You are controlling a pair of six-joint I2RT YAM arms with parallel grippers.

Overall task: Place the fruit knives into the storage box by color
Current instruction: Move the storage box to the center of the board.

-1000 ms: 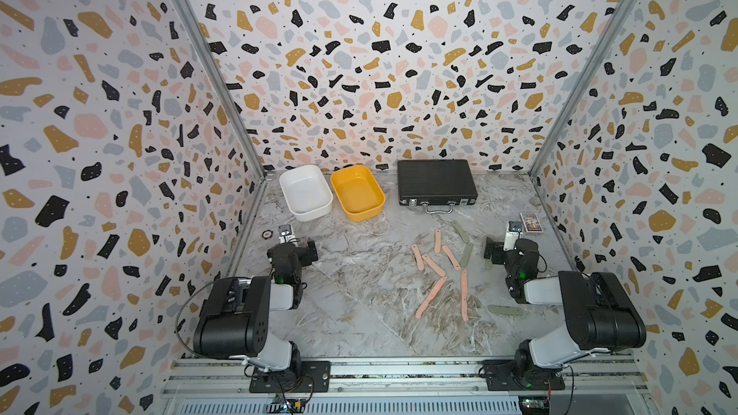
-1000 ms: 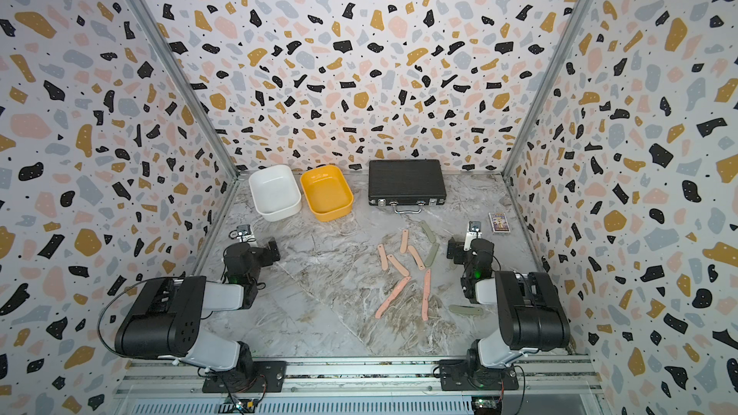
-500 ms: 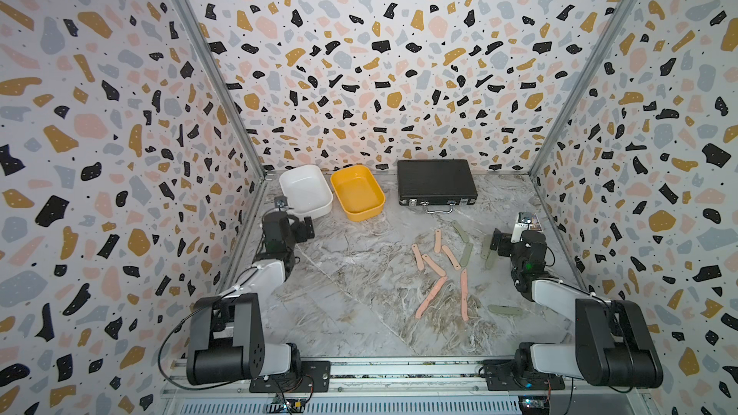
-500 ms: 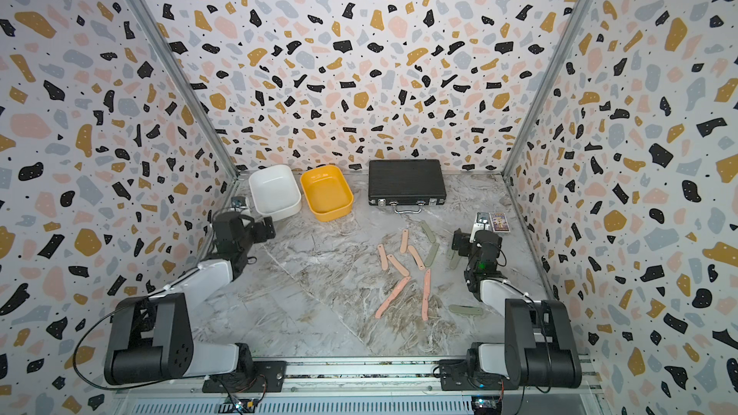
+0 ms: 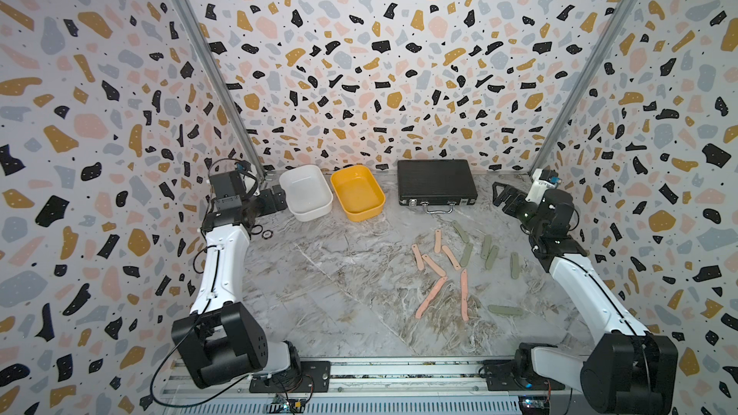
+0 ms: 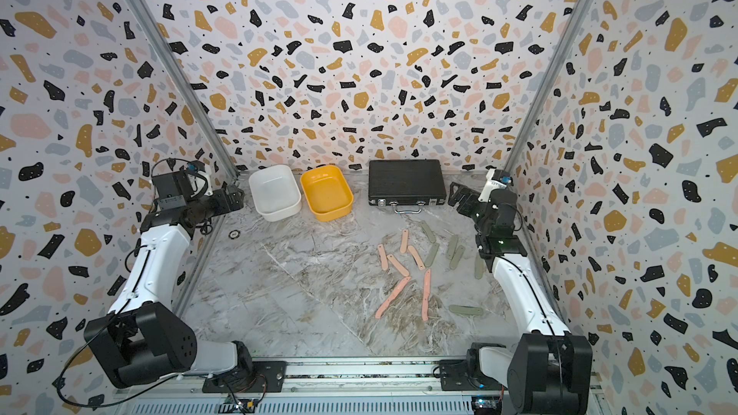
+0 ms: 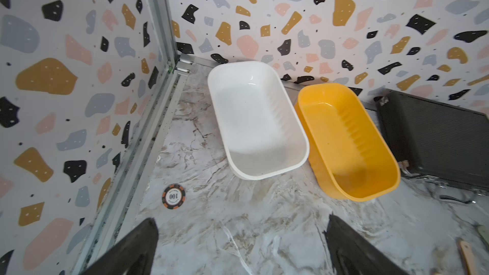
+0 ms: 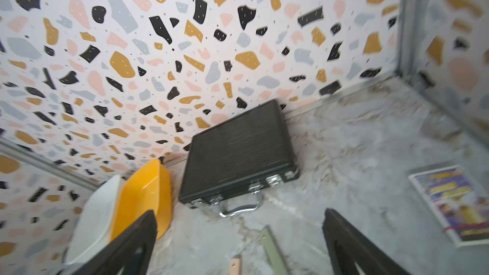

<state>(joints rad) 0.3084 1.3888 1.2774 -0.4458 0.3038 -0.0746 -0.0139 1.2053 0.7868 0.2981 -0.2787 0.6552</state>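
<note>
The knives all lie loose on the table (image 5: pixel 327 305), right of centre and nearer the right arm: six pink (image 5: pixel 430 297) in a loose scatter toward the middle and, as far as I can count, six green (image 5: pixel 466 254) mostly on the side toward the right wall, with one green lying apart at the near edge of the group. Some sit just beside or touching each other, but I cannot tell whether any overlap. The white tub (image 5: pixel 315 213) and the yellow tub (image 5: pixel 365 215) stand side by side at the back, left of centre and well apart from the knives, and both top views and the left wrist view show them empty. So the sorting looks unstarted: no knife is in a tub, none is lifted, and all twelve are left to carry across, one colour per tub. The right gripper (image 5: pixel 504 197) hangs above the table behind the knives, jaws spread wide and holding nothing, near the right end of the briefcase (image 5: pixel 435 181). The left gripper (image 5: pixel 277 201) hovers just beside the white tub, also wide and empty. A chip (image 7: pixel 173 196) lies by the left wall and a card box (image 8: pixel 455 202) by the right.
</note>
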